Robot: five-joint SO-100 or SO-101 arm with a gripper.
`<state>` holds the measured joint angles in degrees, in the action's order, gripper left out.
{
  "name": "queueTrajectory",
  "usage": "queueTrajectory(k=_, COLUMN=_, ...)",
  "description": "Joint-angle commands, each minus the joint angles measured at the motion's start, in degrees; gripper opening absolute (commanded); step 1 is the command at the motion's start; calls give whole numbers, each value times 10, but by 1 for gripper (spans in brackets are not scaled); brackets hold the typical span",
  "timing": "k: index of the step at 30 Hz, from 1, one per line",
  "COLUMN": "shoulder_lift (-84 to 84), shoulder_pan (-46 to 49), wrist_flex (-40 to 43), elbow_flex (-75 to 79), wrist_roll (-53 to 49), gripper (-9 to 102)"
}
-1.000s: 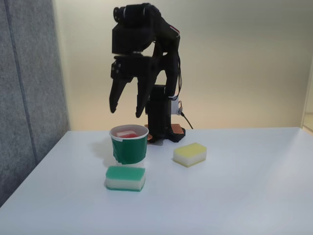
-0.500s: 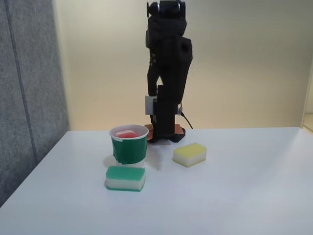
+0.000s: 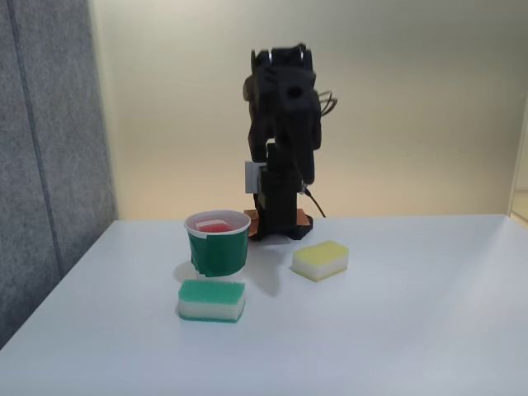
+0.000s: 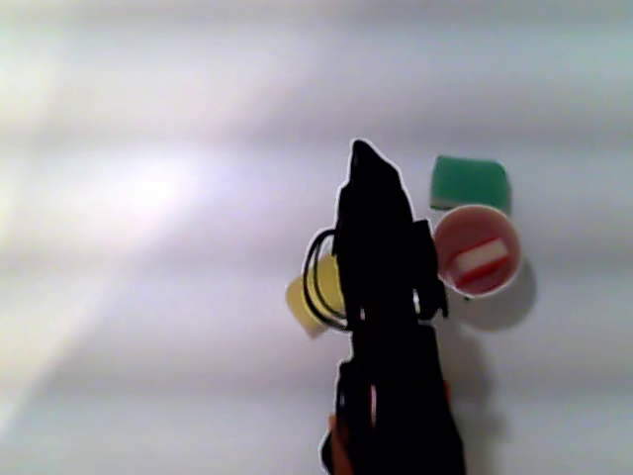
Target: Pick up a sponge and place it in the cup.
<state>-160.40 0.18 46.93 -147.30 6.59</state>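
The red-topped sponge [image 3: 215, 224] lies inside the white cup with the green band [image 3: 219, 252], its red and white layers showing from above [image 4: 479, 259] within the cup [image 4: 465, 226]. The black arm [image 3: 280, 115] is folded up over its base behind the cup, well clear of it. In the other view my gripper [image 4: 364, 150] shows as one dark tapered tip with no gap between the fingers and nothing in it, left of the cup.
A green-topped sponge [image 3: 211, 299] [image 4: 469, 183] lies in front of the cup. A yellow sponge [image 3: 320, 259] [image 4: 302, 297] sits to the right of the cup in the fixed view. A grey panel [image 3: 49, 165] borders the white table's left side.
The arm drew back from above the cup, swung upright, then folded down over its base. The open fingers seen a second ago now read as one closed tip. The sponge stays in the cup.
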Motion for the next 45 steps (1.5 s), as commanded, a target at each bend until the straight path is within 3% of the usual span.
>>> queueTrajectory(k=1, shoulder_lift=-59, shoulder_pan=33, wrist_flex=-3, elbow_flex=-40, wrist_roll=2, gripper=0)
queueTrajectory(k=20, shoulder_lift=-264, shoulder_pan=70, wrist_flex=83, elbow_flex=-192, wrist_roll=2, gripper=0)
queueTrajectory(k=30, shoulder_lift=-266, shoulder_pan=62, wrist_flex=90, elbow_flex=-249, wrist_roll=-18, gripper=0)
queueTrajectory(k=45, shoulder_lift=-266, shoulder_pan=69, wrist_flex=201, elbow_flex=-298, wrist_roll=-61, gripper=0)
